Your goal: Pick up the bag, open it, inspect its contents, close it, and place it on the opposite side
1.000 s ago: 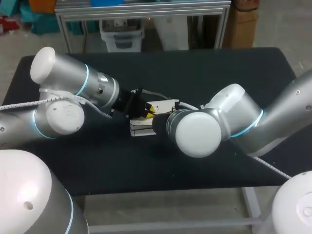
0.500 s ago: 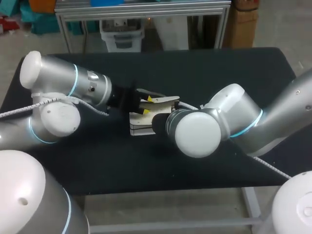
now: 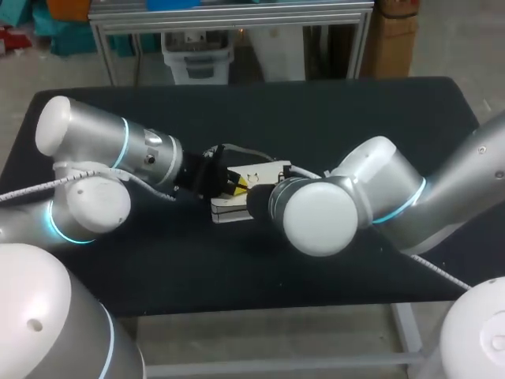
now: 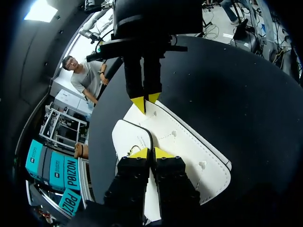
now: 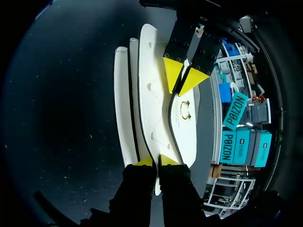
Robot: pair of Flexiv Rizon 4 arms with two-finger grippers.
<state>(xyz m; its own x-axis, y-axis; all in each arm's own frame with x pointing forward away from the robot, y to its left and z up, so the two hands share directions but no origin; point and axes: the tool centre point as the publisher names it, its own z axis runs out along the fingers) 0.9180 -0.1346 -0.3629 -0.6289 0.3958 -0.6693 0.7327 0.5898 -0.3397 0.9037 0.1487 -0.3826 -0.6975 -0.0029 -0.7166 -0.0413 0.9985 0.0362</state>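
Head view: bag (image 3: 235, 208) lies at centre of surface (image 3: 379, 118), left arm (image 3: 118, 150) in from 9 o'clock, right arm (image 3: 379, 197) from 3. Left wrist view: left fingers (image 4: 141, 152) closed on its flap edge. Right wrist view: right fingers (image 5: 169, 160) closed on the opposite rim; judged light, stiff, smooth, best taken by its edges.

The left arm (image 3: 118, 146) and right arm (image 3: 379, 193) meet over the middle of the bench (image 3: 355, 110). The left tool (image 4: 151, 152) and right tool (image 5: 156, 161) each clamp the bag (image 4: 189, 151), fingers nearly together.

One white bag (image 4: 189, 151), two pincers (image 4: 152, 152) (image 4: 146, 100), one table (image 3: 355, 110)
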